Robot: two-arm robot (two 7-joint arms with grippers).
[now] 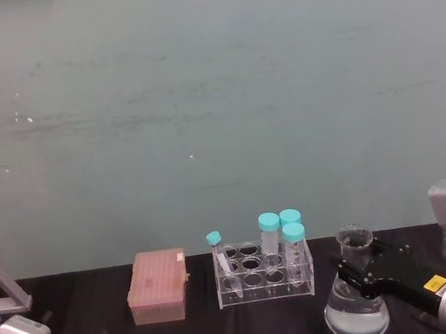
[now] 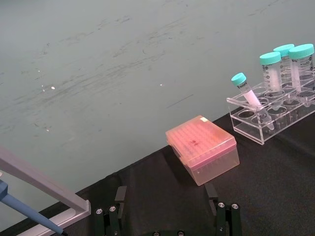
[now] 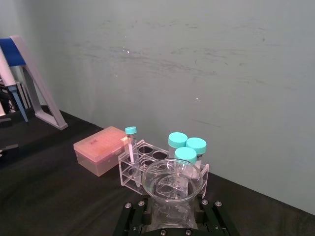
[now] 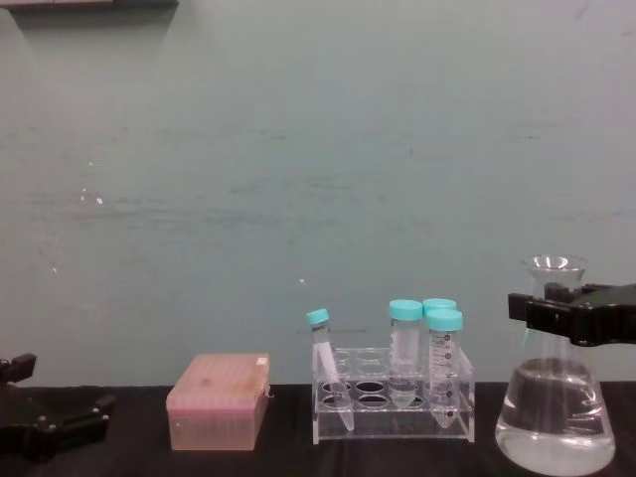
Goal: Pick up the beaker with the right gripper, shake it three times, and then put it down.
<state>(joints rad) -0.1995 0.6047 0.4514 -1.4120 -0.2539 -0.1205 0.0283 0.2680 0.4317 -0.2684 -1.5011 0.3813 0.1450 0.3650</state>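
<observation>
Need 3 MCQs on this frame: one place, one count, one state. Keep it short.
1. Where is the right gripper?
A) at the beaker's neck
B) raised high above everything
C) parked at the left edge

2. How many teal-capped tubes are in the rack?
A) two
B) four
C) six

3. The thinnest tube is:
A) upright
B) tilted
C) lying flat

Key: 1A, its jaws close on the neck. 2B, three wide and one thin. 3B, it leans in its hole. The left gripper sits idle and open at the near left.
</observation>
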